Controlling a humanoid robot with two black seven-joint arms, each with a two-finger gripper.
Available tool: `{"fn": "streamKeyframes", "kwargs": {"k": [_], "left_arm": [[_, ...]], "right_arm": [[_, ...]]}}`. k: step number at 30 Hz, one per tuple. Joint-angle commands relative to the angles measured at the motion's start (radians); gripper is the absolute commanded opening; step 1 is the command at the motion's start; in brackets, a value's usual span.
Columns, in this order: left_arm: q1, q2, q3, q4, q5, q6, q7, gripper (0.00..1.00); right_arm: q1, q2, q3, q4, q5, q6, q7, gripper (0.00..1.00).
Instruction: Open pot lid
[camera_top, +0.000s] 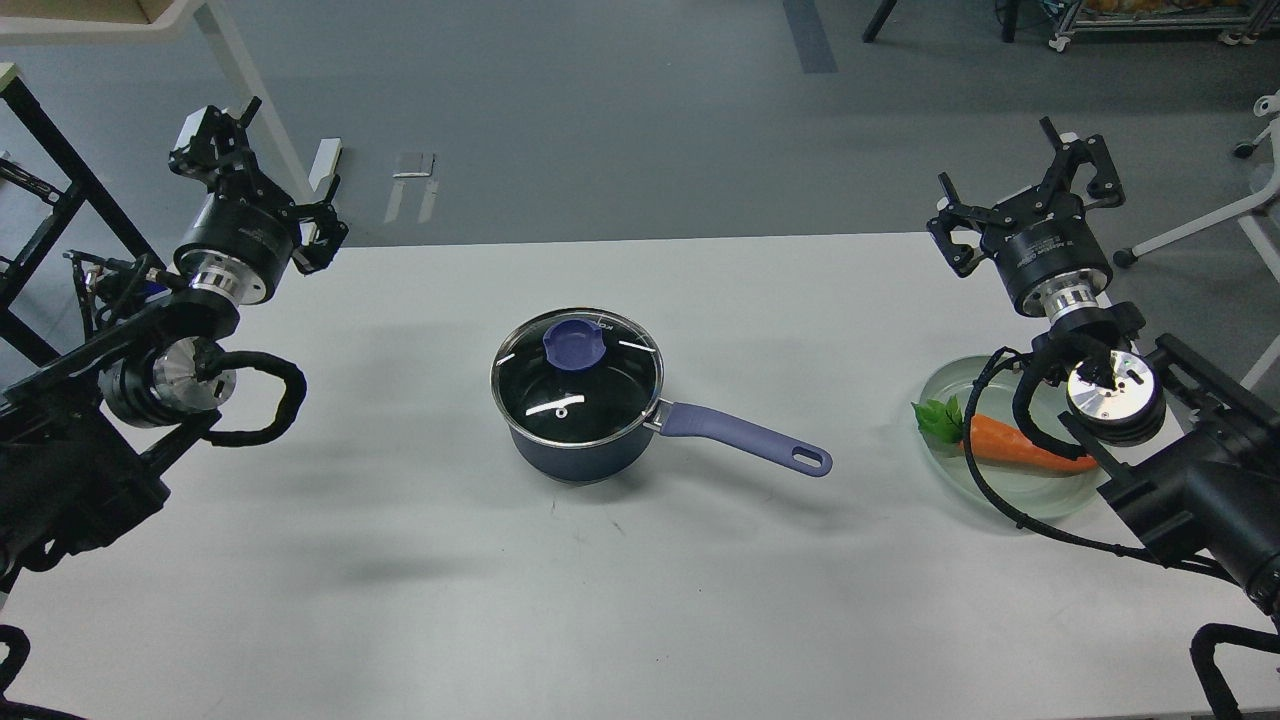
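Lid (576, 375) sits closed on pot (580, 430), mid-desk (400, 560). Left gripper (268, 170) jaws spread wide, empty, far left edge. Right gripper (1030, 185) jaws likewise spread, empty, beyond plate (1010, 490) holding carrot (1020, 452).

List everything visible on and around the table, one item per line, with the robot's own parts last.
pot: one, dark navy, lavender-blue handle pointing right, table centre
lid: one, clear glass, blue-purple knob, sitting closed on the pot
plate: one, pale green glass, right side of table
carrot: one, orange with green leaves, on the plate
table: one, white
left gripper: one, black, open, over the far left table edge
right gripper: one, black, open, above the far right table edge
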Motion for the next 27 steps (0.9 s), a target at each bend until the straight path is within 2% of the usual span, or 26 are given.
{"fn": "streamKeyframes", "kwargs": {"k": [1, 11, 17, 20, 21, 24, 27], "left_arm": [[0.013, 0.012, 0.000, -0.005, 0.001, 0.009, -0.003, 1.00], [0.012, 0.030, 0.009, -0.003, 0.005, 0.008, 0.010, 1.00], [0.012, 0.062, 0.003, -0.003, 0.007, -0.006, 0.012, 1.00], [0.012, 0.062, 0.003, -0.003, 0.007, -0.006, 0.012, 1.00], [-0.002, 0.084, 0.003, 0.029, 0.009, -0.070, 0.030, 1.00], [-0.014, 0.085, 0.002, 0.047, 0.009, -0.089, 0.063, 1.00], [-0.025, 0.085, 0.003, 0.047, 0.009, -0.084, 0.064, 1.00]], "right_arm": [[-0.001, 0.003, -0.003, 0.004, 0.000, 0.004, 0.000, 1.00], [0.002, 0.006, -0.027, 0.016, 0.000, -0.004, 0.000, 1.00], [0.069, -0.078, -0.113, 0.045, -0.026, -0.007, 0.004, 1.00], [0.070, -0.078, -0.113, 0.045, -0.026, -0.007, 0.004, 1.00], [0.203, -0.172, -0.306, 0.068, -0.108, -0.010, 0.014, 1.00], [0.313, -0.231, -0.454, 0.111, -0.234, -0.058, 0.014, 1.00], [0.417, -0.242, -0.595, 0.172, -0.386, -0.131, 0.014, 1.00]]}}
